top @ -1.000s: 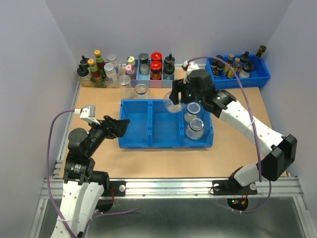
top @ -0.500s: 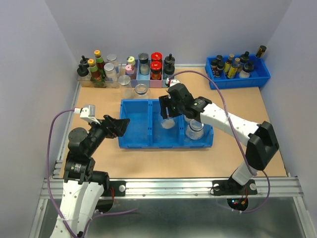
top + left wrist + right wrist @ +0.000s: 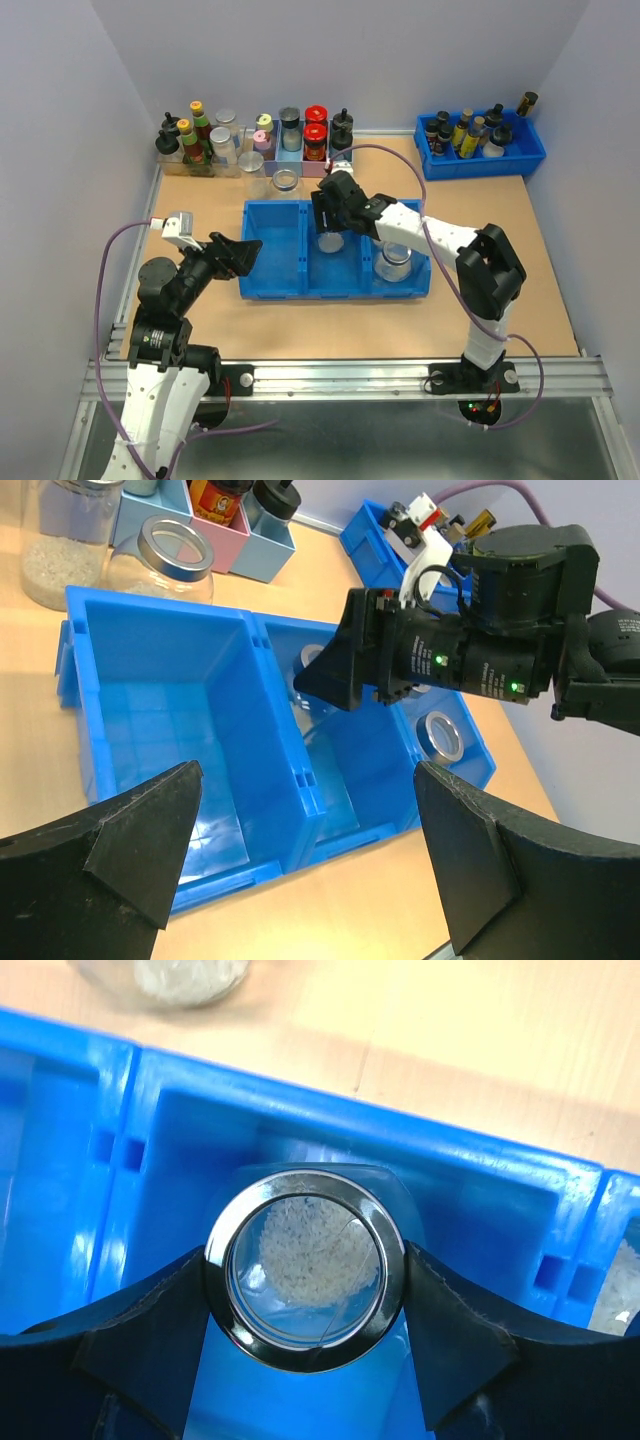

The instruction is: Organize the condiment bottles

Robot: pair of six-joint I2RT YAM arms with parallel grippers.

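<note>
My right gripper [image 3: 330, 222] is shut on a clear glass jar [image 3: 330, 243] by its silvery rim [image 3: 305, 1270]. It holds the jar upright in the far end of the middle compartment of the blue three-part bin [image 3: 270, 290]. The jar holds white grains. Two more jars [image 3: 393, 263] stand in the right compartment, one partly under the arm. Two jars stand on the table behind the bin, one open-rimmed [image 3: 285, 181] and one [image 3: 252, 166] to its left. My left gripper [image 3: 237, 254] is open and empty at the bin's left side.
Pink and light-blue small bins [image 3: 290, 150] with capped bottles line the back edge. A clear holder [image 3: 195, 150] with bottles stands at the back left. A blue tray [image 3: 480, 150] of small dark bottles stands at the back right.
My right gripper has carried the jar left and down, into the bin's middle compartment. The left arm has not moved.
</note>
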